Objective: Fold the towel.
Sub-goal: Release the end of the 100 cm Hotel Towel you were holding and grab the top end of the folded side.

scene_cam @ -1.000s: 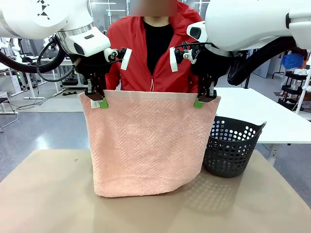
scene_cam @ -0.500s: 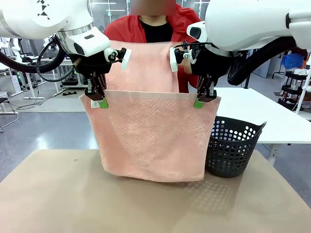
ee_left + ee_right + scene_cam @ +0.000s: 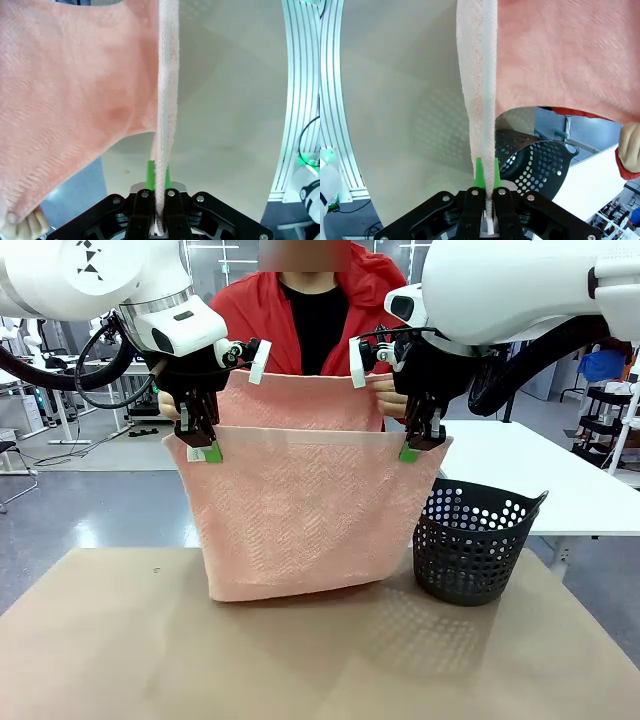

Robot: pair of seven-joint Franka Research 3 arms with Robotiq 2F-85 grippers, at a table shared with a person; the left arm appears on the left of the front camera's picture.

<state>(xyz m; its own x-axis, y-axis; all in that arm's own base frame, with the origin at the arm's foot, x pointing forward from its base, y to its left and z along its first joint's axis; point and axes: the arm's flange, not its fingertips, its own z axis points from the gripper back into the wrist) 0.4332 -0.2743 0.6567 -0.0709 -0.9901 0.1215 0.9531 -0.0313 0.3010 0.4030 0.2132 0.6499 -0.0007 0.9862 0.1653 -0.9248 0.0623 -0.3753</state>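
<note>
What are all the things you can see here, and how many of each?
towel: 1, salmon pink, hanging over the table between the two claws, far end lifted up behind
basket: 1, dark grey with holes, on the table to the robot's right of the towel
table: 1, tan, under the towel and basket
white table: 1, white, behind the basket
jacket: 1, red, on the person at the far side
person's hands: 2, holding up the towel's far end behind the claws
left claw: 1, black with green pads, shut on the towel's top left corner
right claw: 1, black with green pads, shut on the towel's top right corner
</note>
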